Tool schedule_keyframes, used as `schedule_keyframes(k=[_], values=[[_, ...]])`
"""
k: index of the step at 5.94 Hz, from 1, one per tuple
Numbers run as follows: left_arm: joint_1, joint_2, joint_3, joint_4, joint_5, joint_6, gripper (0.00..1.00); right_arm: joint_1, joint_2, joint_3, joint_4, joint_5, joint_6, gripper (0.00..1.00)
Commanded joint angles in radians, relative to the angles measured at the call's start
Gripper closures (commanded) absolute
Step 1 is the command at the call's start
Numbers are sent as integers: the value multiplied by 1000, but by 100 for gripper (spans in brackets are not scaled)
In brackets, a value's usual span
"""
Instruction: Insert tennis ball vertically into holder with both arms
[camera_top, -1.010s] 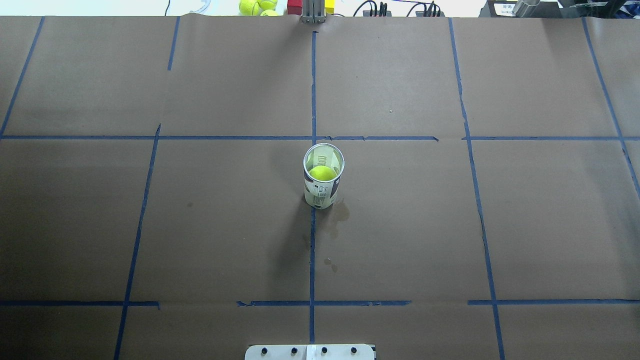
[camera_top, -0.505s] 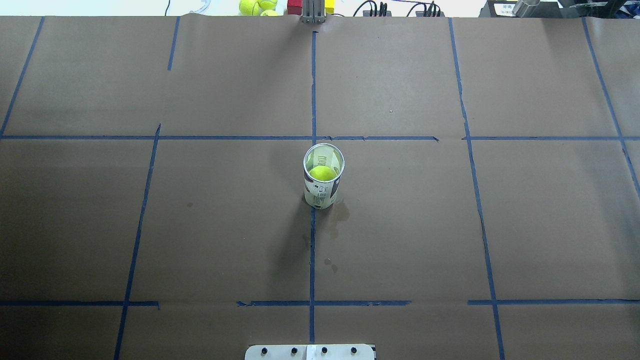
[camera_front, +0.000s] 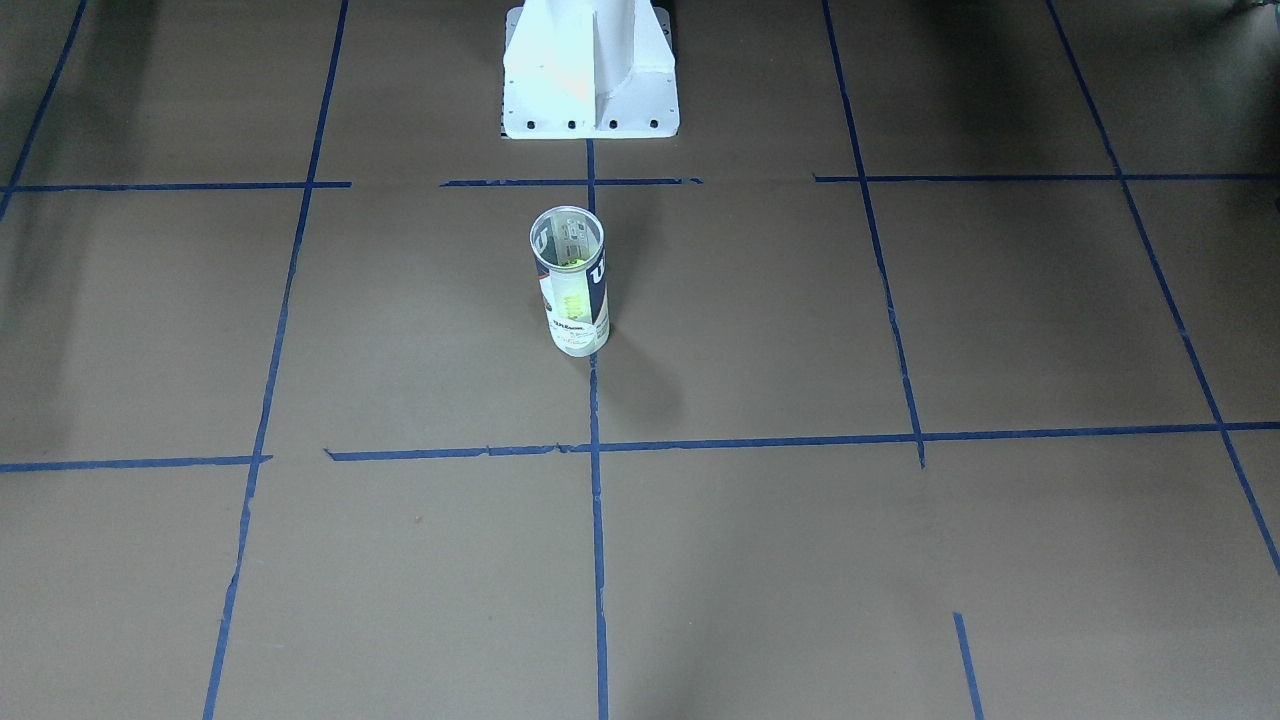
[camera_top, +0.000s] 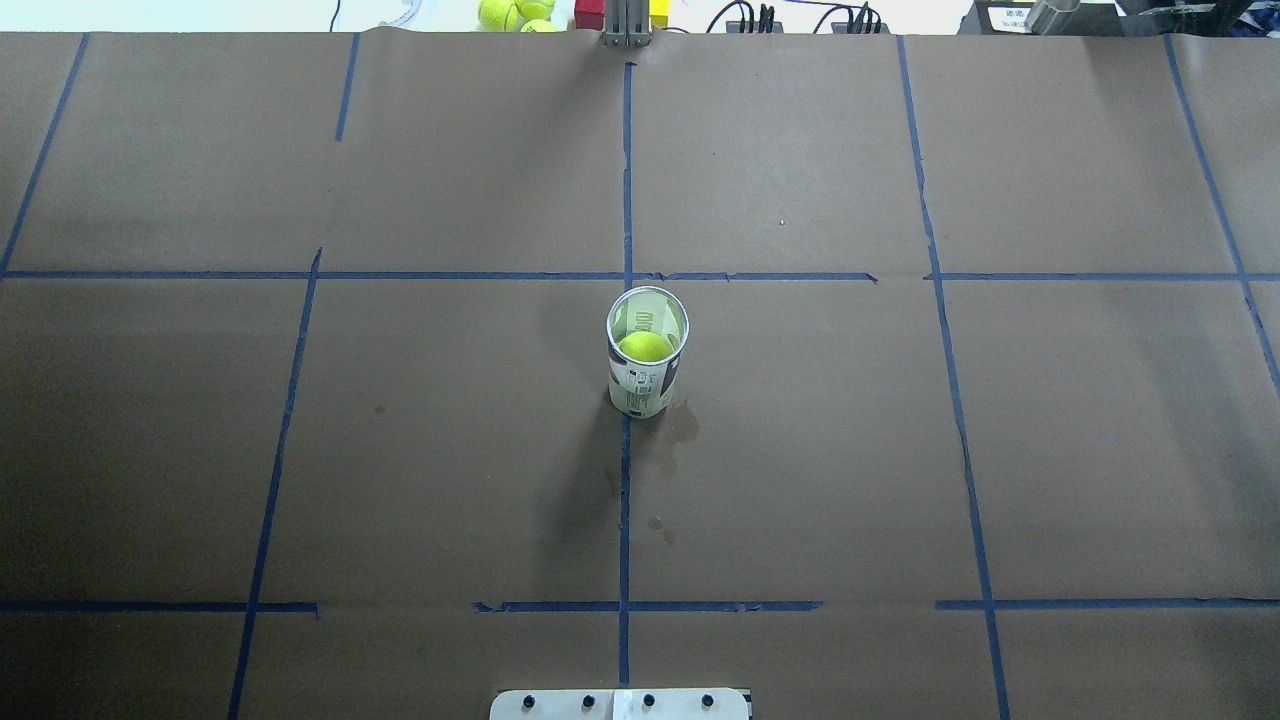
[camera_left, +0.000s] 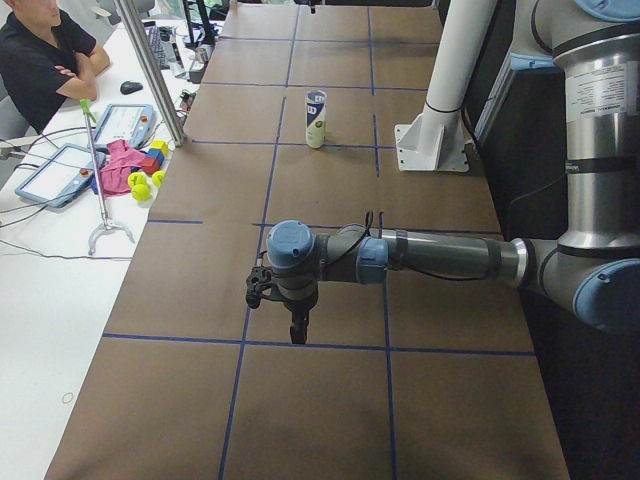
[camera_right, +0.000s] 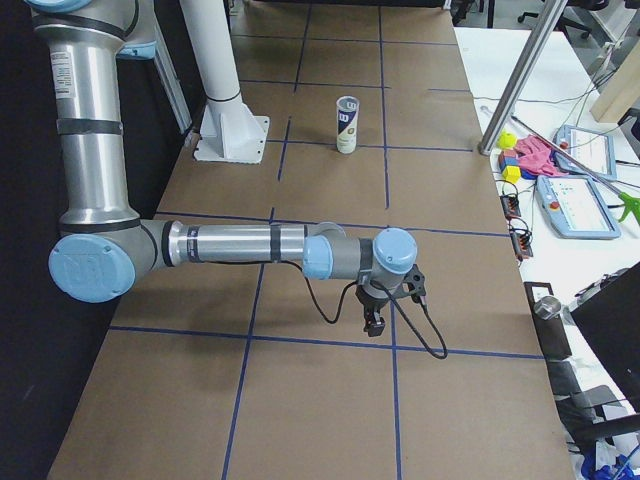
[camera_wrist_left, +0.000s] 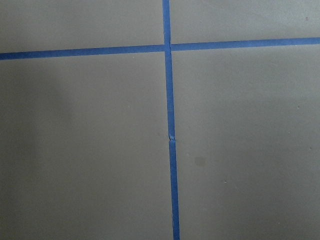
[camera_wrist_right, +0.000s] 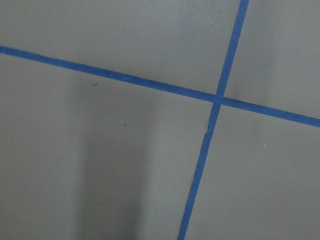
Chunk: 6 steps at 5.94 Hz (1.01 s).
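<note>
The holder (camera_top: 645, 385), a clear Wilson can, stands upright at the table's middle on a blue tape line. It also shows in the front view (camera_front: 575, 300) and both side views (camera_left: 316, 118) (camera_right: 347, 125). The neon yellow tennis ball (camera_top: 645, 347) sits inside it, seen through the open top and through the wall (camera_front: 570, 290). My left gripper (camera_left: 298, 330) hangs near the table's left end, far from the can. My right gripper (camera_right: 373, 322) hangs near the right end. I cannot tell whether either is open or shut. Both wrist views show only brown paper and tape.
The white robot base (camera_front: 590, 70) stands at the near edge. Spare tennis balls (camera_top: 510, 12) and coloured blocks (camera_left: 152, 158) lie past the far edge. An operator (camera_left: 40, 60), tablets and a metal post (camera_left: 150, 70) are beside the table.
</note>
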Motion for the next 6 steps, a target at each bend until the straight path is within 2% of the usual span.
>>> schedule_keyframes(k=[1, 2, 4, 5, 6], values=[[0, 0, 1, 0, -1, -5, 0, 30, -17, 54, -167, -62, -137, 0], [0, 0, 1, 0, -1, -3, 0, 30, -44, 35, -108, 41, -86, 0], [0, -1, -13, 0, -3, -3, 0, 30, -62, -113, 227, 39, 89, 0], [0, -1, -19, 0, -1, -3, 0, 32, -71, -133, 303, 41, 100, 0], [0, -4, -22, 1, -3, -2, 0, 32, -64, -120, 303, 30, 100, 0]])
